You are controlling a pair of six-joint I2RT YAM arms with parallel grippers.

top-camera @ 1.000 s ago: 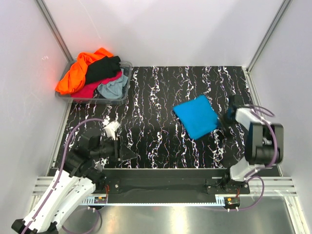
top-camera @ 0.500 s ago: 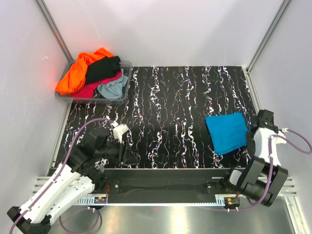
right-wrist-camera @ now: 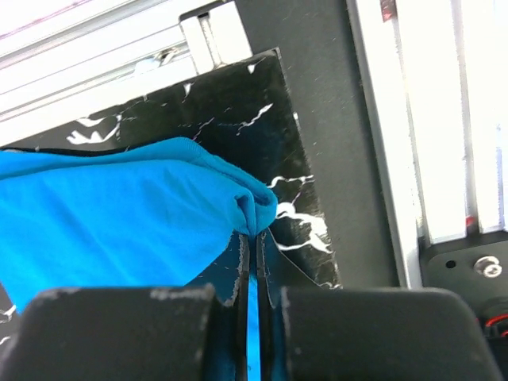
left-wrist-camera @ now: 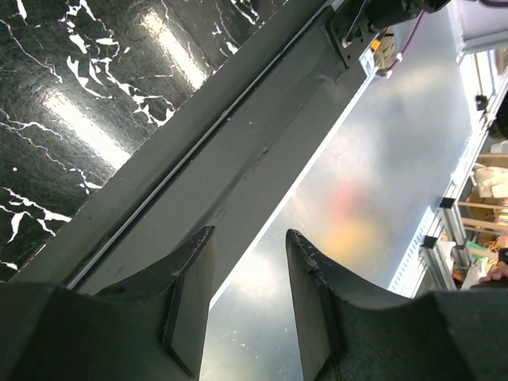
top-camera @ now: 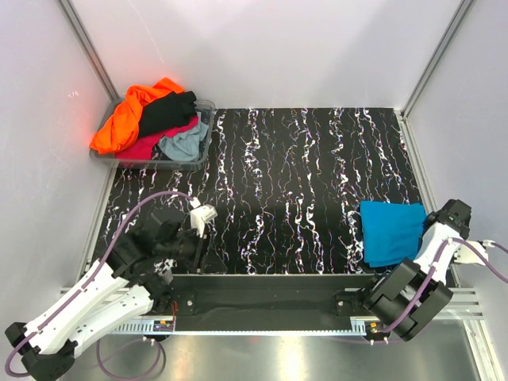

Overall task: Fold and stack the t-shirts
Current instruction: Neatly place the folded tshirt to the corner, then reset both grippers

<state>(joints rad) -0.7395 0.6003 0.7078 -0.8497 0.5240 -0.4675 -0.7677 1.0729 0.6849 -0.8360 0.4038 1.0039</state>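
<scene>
A folded turquoise-blue t-shirt (top-camera: 390, 230) lies at the near right corner of the black marbled table. My right gripper (top-camera: 427, 226) is shut on its right edge; in the right wrist view the blue cloth (right-wrist-camera: 151, 214) bunches between the closed fingertips (right-wrist-camera: 254, 236). Orange (top-camera: 127, 117), black (top-camera: 167, 111), crimson-pink (top-camera: 155, 143) and grey (top-camera: 184, 143) t-shirts are heaped in a clear bin (top-camera: 208, 135) at the far left. My left gripper (top-camera: 213, 255) is open and empty at the near left table edge, its fingers (left-wrist-camera: 194, 274) over the metal frame.
The table's near edge and a dark frame rail (top-camera: 270, 290) run below both arms. White walls with metal corner posts (top-camera: 432, 59) enclose the table. The aluminium rail (right-wrist-camera: 452, 119) lies just right of the blue shirt.
My right gripper dragged the blue t-shirt from the table's middle right to the near right corner. The left arm shifted slightly toward the near edge.
</scene>
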